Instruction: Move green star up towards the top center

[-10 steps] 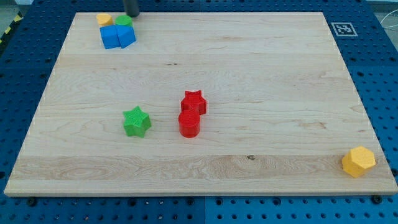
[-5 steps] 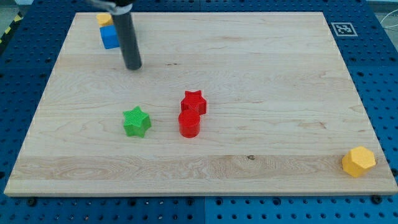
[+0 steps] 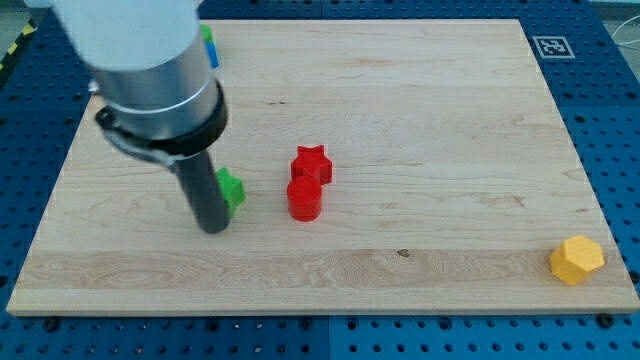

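Observation:
The green star [image 3: 231, 188] lies on the wooden board [image 3: 420, 110], left of the middle; my rod hides its left part. My tip [image 3: 214, 228] rests on the board at the star's lower left, right against it or nearly so. The arm's grey body fills the view's upper left.
A red star [image 3: 311, 163] and a red cylinder [image 3: 304, 199] sit together just right of the green star. A yellow hexagonal block [image 3: 577, 260] lies at the board's bottom right corner. Slivers of a green block [image 3: 207, 39] and a blue block [image 3: 213, 54] show at top left behind the arm.
My tip has travelled from the board's top left down to the green star's lower left. The arm now hides most of the top-left blocks. The blocks have not moved.

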Action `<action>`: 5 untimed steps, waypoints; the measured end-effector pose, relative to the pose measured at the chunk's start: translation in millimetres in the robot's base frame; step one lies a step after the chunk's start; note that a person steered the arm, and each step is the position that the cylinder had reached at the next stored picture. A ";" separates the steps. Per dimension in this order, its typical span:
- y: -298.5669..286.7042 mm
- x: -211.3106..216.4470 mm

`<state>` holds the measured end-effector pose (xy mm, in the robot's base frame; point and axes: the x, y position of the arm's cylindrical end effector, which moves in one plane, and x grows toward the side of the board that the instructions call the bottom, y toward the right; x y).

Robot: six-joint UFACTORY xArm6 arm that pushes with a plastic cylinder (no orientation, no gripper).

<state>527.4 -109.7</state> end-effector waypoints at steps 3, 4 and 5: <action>2.0 -115.8; 2.0 -130.1; -12.0 -117.9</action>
<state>409.5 -121.8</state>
